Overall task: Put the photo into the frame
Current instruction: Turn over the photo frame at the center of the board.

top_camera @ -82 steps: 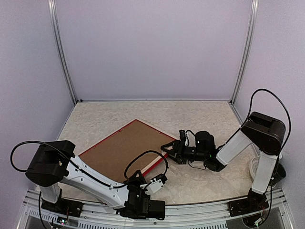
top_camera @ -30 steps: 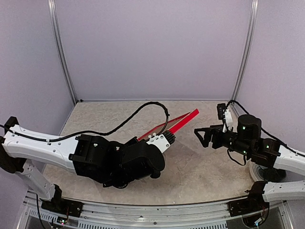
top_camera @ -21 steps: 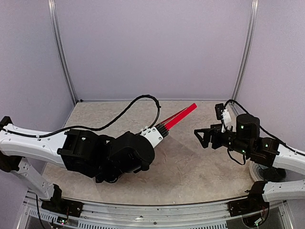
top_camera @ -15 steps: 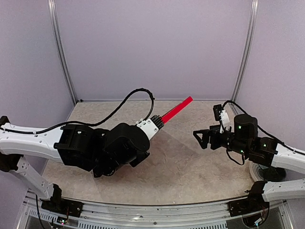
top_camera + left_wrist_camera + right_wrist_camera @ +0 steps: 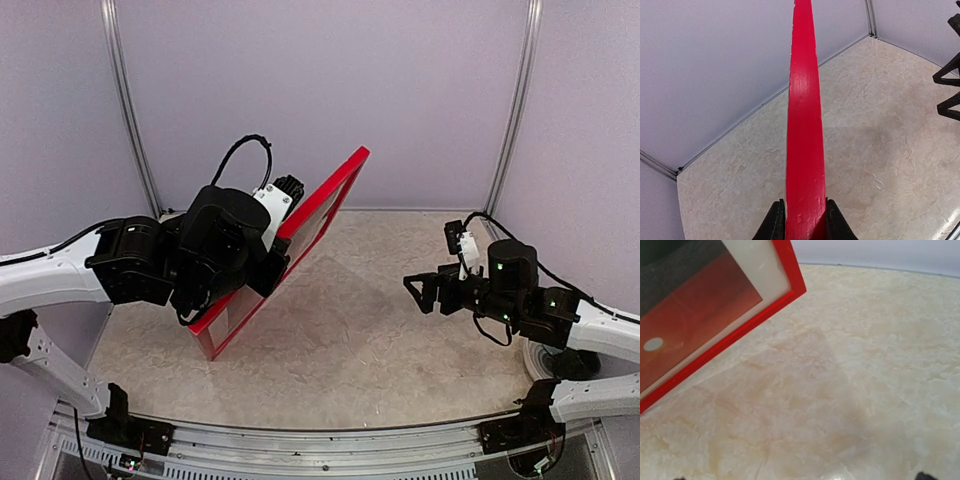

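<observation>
The photo (image 5: 695, 320) sits inside the frame (image 5: 322, 205). In the right wrist view, its red sky and small white sun fill the upper left corner, with a white mat (image 5: 760, 275) between print and red rim. A dark patch covers the print's upper left part.

In the top view the frame stands tilted on edge at centre left. Its high corner is in front of the back wall's lower middle and its low corner is down at the lower left, over the bench (image 5: 380, 340). Whether that low corner touches the bench cannot be told.

The left fingers (image 5: 776, 223) are clamped on the frame. In the left wrist view one finger presses each side of the red edge at the bottom centre, and the edge runs straight up the picture.

The right fingers (image 5: 418, 290) are spread wide and hold nothing. They are at centre right of the top view, pointing left toward the frame and well apart from it.
</observation>
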You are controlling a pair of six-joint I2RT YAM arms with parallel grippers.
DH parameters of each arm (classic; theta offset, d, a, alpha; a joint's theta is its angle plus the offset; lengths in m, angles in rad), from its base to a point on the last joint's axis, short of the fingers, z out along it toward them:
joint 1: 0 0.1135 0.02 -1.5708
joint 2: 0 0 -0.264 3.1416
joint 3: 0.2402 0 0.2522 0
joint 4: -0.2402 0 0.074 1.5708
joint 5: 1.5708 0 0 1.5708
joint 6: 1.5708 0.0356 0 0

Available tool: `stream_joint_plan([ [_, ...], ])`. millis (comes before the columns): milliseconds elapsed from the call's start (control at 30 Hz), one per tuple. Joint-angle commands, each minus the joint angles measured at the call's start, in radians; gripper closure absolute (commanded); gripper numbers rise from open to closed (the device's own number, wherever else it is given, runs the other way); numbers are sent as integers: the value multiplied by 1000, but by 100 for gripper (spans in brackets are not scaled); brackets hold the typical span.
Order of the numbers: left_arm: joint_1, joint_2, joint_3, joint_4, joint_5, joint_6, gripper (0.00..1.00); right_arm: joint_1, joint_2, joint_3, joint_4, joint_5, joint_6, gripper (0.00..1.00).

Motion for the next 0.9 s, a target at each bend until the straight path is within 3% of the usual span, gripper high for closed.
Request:
stream_joint_plan([
  [0, 46, -5, 79, 86, 39, -115, 100, -7, 4, 18, 23, -2, 1, 1],
  [267, 210, -21, 132, 15, 215, -190, 100, -8, 83, 33, 51, -53, 1, 1],
  [600, 399, -22, 142, -19, 407, -255, 100, -7, 383, 112, 188, -236, 97, 1],
  [867, 578, -4, 195, -50, 546, -281, 100, -7, 447, 131, 232, -261, 106, 1],
])
